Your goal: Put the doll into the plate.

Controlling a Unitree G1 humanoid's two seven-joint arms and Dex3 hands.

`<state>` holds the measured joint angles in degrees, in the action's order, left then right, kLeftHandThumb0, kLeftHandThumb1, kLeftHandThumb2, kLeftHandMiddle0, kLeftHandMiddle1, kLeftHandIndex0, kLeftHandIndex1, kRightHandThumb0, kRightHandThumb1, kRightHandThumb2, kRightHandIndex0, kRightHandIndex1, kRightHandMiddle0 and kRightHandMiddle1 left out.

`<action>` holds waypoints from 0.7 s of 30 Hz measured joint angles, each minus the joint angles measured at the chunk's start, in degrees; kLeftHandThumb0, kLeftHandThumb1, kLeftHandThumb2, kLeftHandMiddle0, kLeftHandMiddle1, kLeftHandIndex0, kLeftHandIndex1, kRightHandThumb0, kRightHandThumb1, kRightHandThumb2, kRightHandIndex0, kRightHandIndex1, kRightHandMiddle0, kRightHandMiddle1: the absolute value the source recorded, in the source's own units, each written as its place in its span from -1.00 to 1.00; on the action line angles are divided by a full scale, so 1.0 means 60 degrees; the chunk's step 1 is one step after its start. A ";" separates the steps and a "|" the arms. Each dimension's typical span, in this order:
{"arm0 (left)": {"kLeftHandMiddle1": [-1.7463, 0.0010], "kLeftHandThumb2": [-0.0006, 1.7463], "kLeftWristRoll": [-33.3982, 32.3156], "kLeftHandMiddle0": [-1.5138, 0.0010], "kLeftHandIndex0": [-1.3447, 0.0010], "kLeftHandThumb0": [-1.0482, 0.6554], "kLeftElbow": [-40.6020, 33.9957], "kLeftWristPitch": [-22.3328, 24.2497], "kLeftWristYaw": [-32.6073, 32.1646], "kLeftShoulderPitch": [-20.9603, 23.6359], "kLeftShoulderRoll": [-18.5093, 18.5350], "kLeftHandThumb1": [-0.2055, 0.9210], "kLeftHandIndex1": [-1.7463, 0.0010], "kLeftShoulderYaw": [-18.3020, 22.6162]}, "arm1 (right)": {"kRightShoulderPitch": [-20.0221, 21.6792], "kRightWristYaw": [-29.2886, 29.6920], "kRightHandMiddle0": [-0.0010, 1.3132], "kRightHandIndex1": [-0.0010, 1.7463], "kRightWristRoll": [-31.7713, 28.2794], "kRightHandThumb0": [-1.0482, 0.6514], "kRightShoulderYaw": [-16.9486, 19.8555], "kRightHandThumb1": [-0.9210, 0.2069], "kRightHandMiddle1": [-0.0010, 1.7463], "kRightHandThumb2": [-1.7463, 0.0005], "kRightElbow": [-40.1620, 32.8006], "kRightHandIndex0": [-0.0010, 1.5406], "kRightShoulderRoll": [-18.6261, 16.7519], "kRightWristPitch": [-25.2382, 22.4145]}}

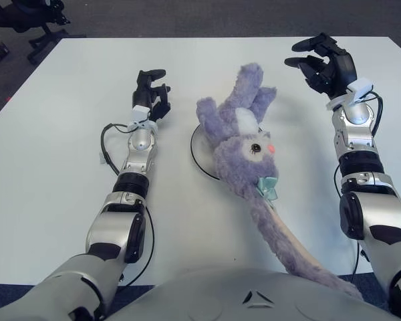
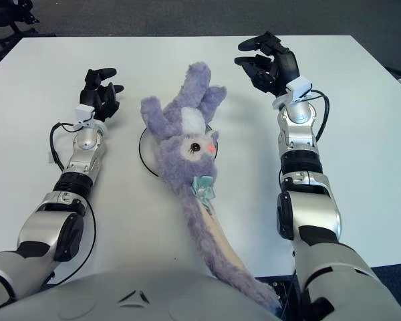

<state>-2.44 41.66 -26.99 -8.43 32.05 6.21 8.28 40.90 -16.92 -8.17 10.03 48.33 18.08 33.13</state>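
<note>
Doll: a purple plush doll [image 1: 244, 144] with long ears, a white patch on its forehead, one dark eye, a pink nose and a mint-green bow at its neck. It lies face up on the white table [image 1: 47, 167], ears pointing away from the robot.
Doll's position: its head and upper body lie across the plate [image 1: 202, 148], hiding most of it — only the left rim shows beside the head. The long body and pale underside trail off the plate toward the robot, reaching the table's near edge at the lower right.
Plate: a round white plate with a dark rim, flat on the table near its middle, between the two arms.
Left hand: the left hand [image 1: 150, 95] shows to the left of the doll's ears, just beside the plate but apart from both. Its dark fingers are loosely curled and grip nothing.
Right hand: the right hand [image 1: 323, 63] shows to the right of the doll's ears, well clear of the plush. Its fingers are spread and bent, with nothing between them — empty.
Surroundings: dark floor lies beyond the table's far edge, with a black chair base [image 1: 27, 17] at the upper left corner.
</note>
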 measured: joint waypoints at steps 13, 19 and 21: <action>-0.73 -0.41 -0.0162 0.42 0.70 -0.17 -0.0687 0.0510 0.0074 -0.0274 0.0002 1.00 -1.00 0.0202 | -0.0300 -0.0069 -0.48 0.15 -0.0035 -0.18 0.0096 -1.00 0.83 0.56 0.0229 -0.07 -0.0339 0.0083; -0.74 -0.41 -0.0227 0.42 0.70 -0.17 -0.1100 0.0624 0.0095 -0.0608 0.0000 1.00 -1.00 0.0277 | -0.0478 -0.0046 -0.49 0.23 -0.0034 -0.18 0.0164 -1.00 0.84 0.55 0.0148 -0.07 -0.0422 -0.0013; -0.74 -0.41 -0.0236 0.43 0.70 -0.17 -0.1164 0.0686 0.0099 -0.0654 -0.0001 1.00 -1.00 0.0280 | -0.0523 -0.0044 -0.49 0.24 -0.0034 -0.18 0.0176 -1.00 0.84 0.55 0.0129 -0.08 -0.0445 -0.0044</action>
<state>-3.86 34.67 -22.88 -7.83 28.12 6.20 9.96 37.77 -17.19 -8.38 11.08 49.11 15.41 32.87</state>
